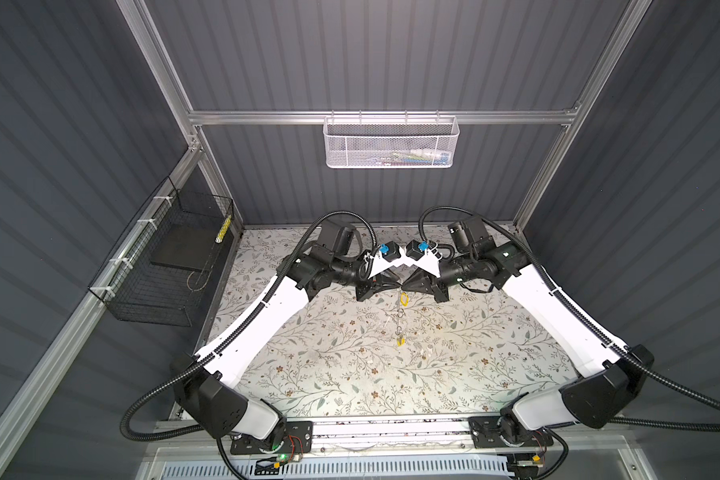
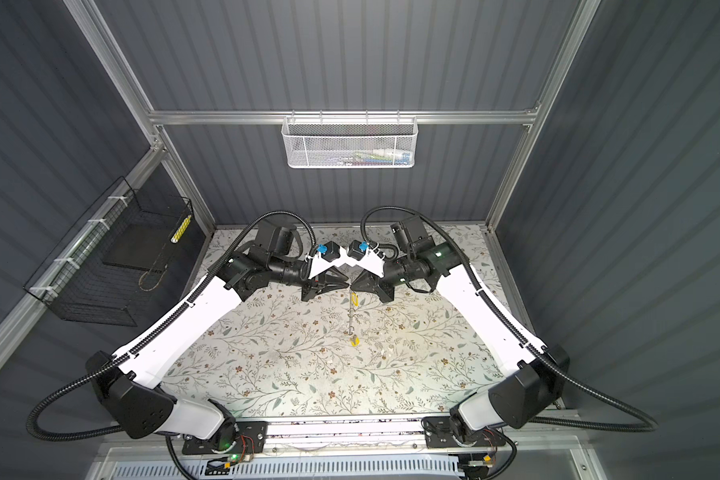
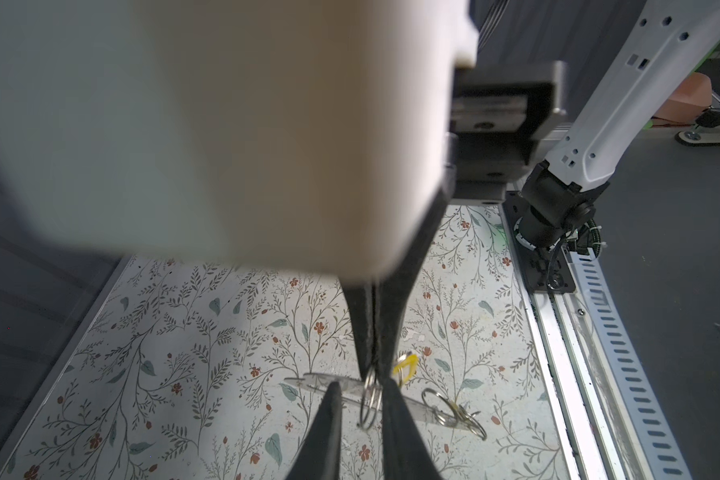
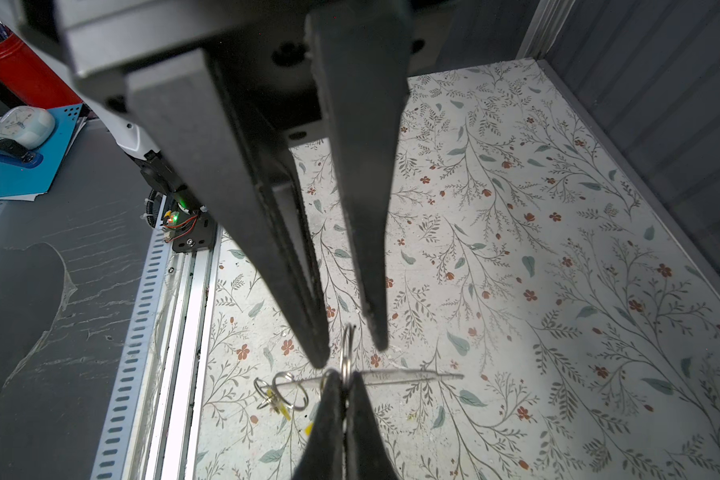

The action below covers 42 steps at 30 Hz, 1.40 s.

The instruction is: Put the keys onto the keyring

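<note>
The keyring (image 4: pixel 347 347) is a thin silvery wire ring held edge-up above the table. My right gripper (image 4: pixel 344 380) is shut on its rim. My left gripper (image 3: pixel 362 384) faces it tip to tip, its jaws narrowly open on either side of the ring. In both top views the two grippers (image 1: pixel 398 287) (image 1: pixel 403 287) meet mid-table. One yellow key (image 1: pixel 404 297) sits just below the ring; I cannot tell whether it is threaded on. A thin silvery strip (image 4: pixel 408 376) runs from there to small rings (image 3: pixel 437 405) and a second yellow key (image 1: pixel 400 341).
A black wire basket (image 1: pixel 159 266) hangs on the left wall and a white mesh basket (image 1: pixel 391 141) on the back wall. The floral table top (image 1: pixel 350 374) stretches in front of the grippers. A metal rail (image 1: pixel 391 428) carries both arm bases.
</note>
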### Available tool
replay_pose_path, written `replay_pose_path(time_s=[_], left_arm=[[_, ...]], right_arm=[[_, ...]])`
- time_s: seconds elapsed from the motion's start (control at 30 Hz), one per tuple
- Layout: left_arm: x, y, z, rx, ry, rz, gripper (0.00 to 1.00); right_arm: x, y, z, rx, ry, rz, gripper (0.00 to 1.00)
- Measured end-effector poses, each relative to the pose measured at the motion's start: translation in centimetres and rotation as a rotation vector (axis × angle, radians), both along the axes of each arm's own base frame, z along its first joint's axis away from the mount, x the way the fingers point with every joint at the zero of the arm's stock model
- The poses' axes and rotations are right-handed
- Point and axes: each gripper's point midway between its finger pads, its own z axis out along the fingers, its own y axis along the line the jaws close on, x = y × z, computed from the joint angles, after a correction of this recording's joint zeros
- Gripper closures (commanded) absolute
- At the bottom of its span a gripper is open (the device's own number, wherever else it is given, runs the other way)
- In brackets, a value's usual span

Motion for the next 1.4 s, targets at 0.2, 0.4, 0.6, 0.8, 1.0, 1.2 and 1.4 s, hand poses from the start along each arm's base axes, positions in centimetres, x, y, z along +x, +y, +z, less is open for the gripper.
replay_pose_path(time_s=[0.2, 0.4, 0.6, 0.8, 1.0, 1.2, 1.4], left_arm=[[0.08, -0.11, -0.05, 0.000, -0.002, -0.005, 0.82], [0.19, -0.16, 0.10, -0.008, -0.019, -0.006, 0.85], [0.10, 0.15, -0.29, -0.010, -0.041, 0.005, 0.87], [0.23, 0.16, -0.21, -0.011, -0.049, 0.010, 0.87], [0.26, 0.12, -0.12, -0.014, -0.052, 0.009, 0.93], [0.19, 0.13, -0.15, -0.014, -0.049, 0.007, 1.00], [0.52, -0.06, -0.22, -0.029, -0.046, 0.021, 1.00]], right_arm=[[0.06, 0.03, -0.04, 0.009, -0.003, -0.009, 1.00], [0.13, -0.01, 0.35, 0.022, -0.012, -0.017, 1.00], [0.13, 0.07, 0.47, 0.028, -0.008, -0.019, 1.00], [0.09, 0.13, 0.56, 0.034, -0.005, -0.017, 1.00], [0.10, 0.21, 0.69, 0.040, -0.007, -0.014, 1.00], [0.31, 0.17, 0.78, 0.049, -0.029, -0.025, 1.00], [0.71, 0.01, 0.76, 0.067, -0.040, -0.063, 0.93]])
